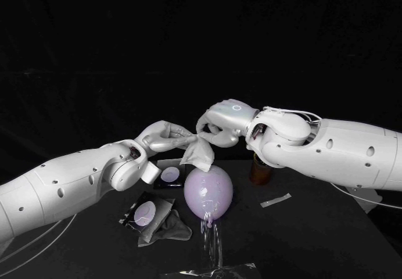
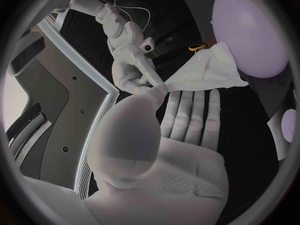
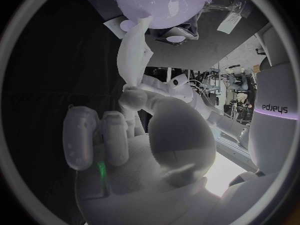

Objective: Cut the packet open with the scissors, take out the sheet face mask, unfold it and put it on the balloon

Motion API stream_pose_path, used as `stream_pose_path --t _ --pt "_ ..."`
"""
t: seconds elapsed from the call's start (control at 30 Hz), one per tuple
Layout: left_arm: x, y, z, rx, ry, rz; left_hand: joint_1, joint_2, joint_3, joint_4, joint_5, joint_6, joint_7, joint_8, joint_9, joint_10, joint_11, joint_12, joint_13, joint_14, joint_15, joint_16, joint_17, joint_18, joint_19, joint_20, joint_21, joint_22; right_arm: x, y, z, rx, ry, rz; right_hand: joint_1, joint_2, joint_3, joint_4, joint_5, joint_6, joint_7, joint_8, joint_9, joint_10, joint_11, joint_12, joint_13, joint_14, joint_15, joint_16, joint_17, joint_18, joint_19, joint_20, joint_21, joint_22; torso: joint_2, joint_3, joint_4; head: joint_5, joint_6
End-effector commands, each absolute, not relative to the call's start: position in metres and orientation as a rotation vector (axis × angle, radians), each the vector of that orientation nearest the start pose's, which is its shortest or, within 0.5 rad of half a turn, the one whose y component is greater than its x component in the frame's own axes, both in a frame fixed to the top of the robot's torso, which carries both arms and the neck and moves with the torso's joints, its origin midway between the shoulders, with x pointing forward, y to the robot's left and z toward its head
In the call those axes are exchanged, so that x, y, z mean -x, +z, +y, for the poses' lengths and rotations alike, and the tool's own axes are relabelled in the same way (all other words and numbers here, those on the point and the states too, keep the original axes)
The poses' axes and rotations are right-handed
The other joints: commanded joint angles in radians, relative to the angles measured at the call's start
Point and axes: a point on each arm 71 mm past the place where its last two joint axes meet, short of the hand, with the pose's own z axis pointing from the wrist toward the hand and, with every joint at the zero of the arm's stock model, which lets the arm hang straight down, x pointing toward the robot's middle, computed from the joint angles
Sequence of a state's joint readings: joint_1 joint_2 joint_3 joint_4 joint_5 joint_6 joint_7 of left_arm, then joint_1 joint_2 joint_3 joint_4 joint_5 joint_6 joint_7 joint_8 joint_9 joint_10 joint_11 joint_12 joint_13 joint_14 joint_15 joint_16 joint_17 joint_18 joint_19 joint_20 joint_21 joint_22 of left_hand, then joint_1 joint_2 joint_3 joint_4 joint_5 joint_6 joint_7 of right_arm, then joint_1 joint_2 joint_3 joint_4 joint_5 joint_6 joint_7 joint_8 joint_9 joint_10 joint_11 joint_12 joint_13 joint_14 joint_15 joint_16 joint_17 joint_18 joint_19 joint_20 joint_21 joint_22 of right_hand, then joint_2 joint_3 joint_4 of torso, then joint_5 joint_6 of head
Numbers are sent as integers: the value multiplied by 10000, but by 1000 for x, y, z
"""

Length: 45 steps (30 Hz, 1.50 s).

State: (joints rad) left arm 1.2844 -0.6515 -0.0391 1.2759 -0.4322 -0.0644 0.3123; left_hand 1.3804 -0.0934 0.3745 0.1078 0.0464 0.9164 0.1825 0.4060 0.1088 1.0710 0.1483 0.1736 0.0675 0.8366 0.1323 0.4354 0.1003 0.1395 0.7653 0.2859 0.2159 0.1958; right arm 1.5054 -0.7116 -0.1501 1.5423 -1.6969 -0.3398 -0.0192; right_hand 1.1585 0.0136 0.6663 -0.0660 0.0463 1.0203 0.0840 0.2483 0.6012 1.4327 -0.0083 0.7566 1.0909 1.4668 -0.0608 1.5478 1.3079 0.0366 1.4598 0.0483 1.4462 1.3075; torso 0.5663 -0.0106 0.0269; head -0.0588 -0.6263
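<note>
The white sheet mask (image 1: 198, 152) hangs folded just above the upright lilac balloon (image 1: 208, 192) at the table's middle. My left hand (image 1: 163, 136) and my right hand (image 1: 222, 125) meet at the mask's top edge, and each pinches it there. In the left wrist view my thumb (image 2: 134, 130) presses the mask (image 2: 206, 72) at its corner, with the right hand (image 2: 128, 65) gripping the same corner and the balloon (image 2: 250, 30) beyond. In the right wrist view the mask (image 3: 134, 55) drapes from my right hand (image 3: 144, 150) towards the balloon (image 3: 159, 2).
Two dark packets lie left of the balloon, one near (image 1: 144, 212) and one farther back (image 1: 172, 174). A cut-off strip (image 1: 275, 200) lies to the right, and a brown cylinder (image 1: 261, 171) stands behind it. The balloon sits on a clear stand (image 1: 214, 270).
</note>
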Motion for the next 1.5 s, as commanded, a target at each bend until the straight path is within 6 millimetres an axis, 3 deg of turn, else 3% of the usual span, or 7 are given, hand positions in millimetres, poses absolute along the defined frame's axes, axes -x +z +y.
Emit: stream_pose_path --t 0.03,0.37,0.67,0.83,0.93,1.03,1.5 --pt "-535 -148 160 5656 -15676 16468 33 96 63 -12 19 85 -4 27 15 70 -19 -60 -15 95 2 -61 16 100 51 7 37 -14 -495 -69 -119 6641 6109 13044 78 37 40 19 24 163 -135 636 881 94 3 63 8 967 -41 45 2384 -82 466 -19 24 2258 1 2 2 5 2" --pt "-533 -148 157 5766 -15998 16620 38 -165 63 67 16 103 1 -40 23 176 -24 -235 -34 139 -3 -199 38 110 82 20 -31 -81 -497 -69 -118 6669 6076 13062 78 37 40 19 24 163 -135 636 881 94 3 63 8 967 -41 45 2384 -82 466 -19 24 2258 3 6 -3 -2 -18" --pt "-533 -148 156 5879 -16022 16634 105 -142 131 90 18 128 -3 -60 29 210 -23 -305 -34 165 -1 -248 51 111 94 20 -58 -108 -495 -70 -116 6699 6134 13062 78 37 40 19 24 163 -135 636 881 94 3 63 8 967 -41 45 2384 -82 466 -19 24 2258 -1 4 -4 1 -12" --pt "-533 -148 157 5933 -15962 16614 356 105 419 77 20 265 -70 -16 76 372 -77 -376 -25 311 -46 -268 98 133 165 15 -71 -138 -495 -70 -116 6701 6143 13066 77 32 50 31 24 166 -138 638 883 103 1 86 21 967 -42 46 2385 -81 462 -20 15 2255 -1 5 1 7 -23" --pt "-534 -148 158 6046 -15915 16535 574 443 703 43 14 528 -215 179 193 748 -215 -299 11 644 -164 -159 193 196 314 -7 -13 -126 -495 -70 -116 6699 6135 13075 77 31 52 33 24 167 -139 639 883 105 0 94 26 969 -42 50 2390 -85 471 -20 33 2261 -1 4 1 2 -21" --pt "-534 -148 159 6182 -15886 16469 613 637 900 88 21 605 -314 356 332 1086 -326 -284 12 946 -275 -100 294 279 508 -21 81 -95 -495 -70 -116 6696 6122 13088 77 31 52 33 24 167 -139 639 883 105 0 94 26 969 -42 50 2390 -85 471 -20 33 2261 5 0 -7 1 -27" --pt "-534 -149 159 6618 -16069 16557 491 734 1184 279 7 515 -387 706 686 1471 -411 -452 -12 1214 -363 -185 465 356 719 -34 194 -55 -497 -72 -118 6645 6063 13172 76 27 61 42 24 170 -141 640 885 101 -1 48 -1 957 -43 20 2350 -74 446 -20 -14 2246 0 1 -3 36 -41"
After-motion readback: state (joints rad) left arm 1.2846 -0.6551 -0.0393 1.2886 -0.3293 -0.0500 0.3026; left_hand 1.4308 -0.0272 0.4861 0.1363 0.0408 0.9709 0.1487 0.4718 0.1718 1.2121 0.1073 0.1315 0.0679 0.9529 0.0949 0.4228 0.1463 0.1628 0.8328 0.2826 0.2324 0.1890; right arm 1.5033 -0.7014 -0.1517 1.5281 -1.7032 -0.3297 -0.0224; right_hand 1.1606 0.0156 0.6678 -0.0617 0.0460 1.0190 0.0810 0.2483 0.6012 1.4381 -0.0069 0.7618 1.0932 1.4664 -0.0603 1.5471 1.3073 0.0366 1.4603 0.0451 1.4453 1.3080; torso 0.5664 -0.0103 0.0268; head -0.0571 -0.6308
